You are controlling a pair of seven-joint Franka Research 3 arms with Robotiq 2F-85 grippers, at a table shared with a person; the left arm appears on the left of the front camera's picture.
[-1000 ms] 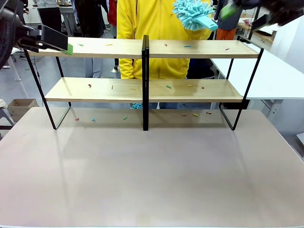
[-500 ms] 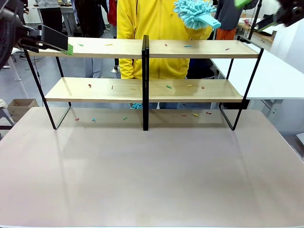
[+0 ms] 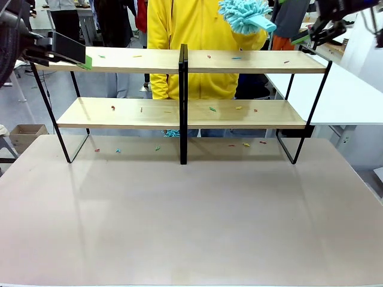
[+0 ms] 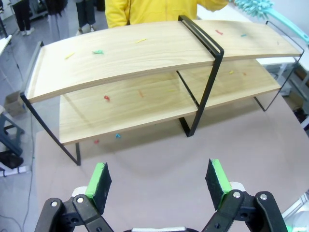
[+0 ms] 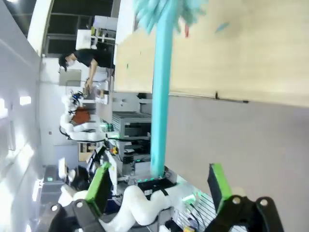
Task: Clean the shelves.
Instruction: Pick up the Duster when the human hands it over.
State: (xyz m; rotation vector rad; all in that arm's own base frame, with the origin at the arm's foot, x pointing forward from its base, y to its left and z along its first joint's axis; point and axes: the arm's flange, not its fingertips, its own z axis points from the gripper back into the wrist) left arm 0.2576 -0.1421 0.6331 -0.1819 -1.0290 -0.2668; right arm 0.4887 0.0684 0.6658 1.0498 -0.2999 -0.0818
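Shelves [image 3: 239, 61]: along far edge of table [image 3: 191, 227], spanning nearly left to right. Coloured scraps [image 3: 211, 109] on both boards and on table beneath.
Teal duster [image 3: 244, 13]: above right half of top board; holder cannot be told.
Right gripper [image 5: 158, 181]: pads spread, duster handle lined up between them, unclamped.
Left gripper [image 4: 159, 176]: spread, empty, by left end of top board.
Step, judged: taking up duster.
Next: pinch handle squarely, then sweep top board.
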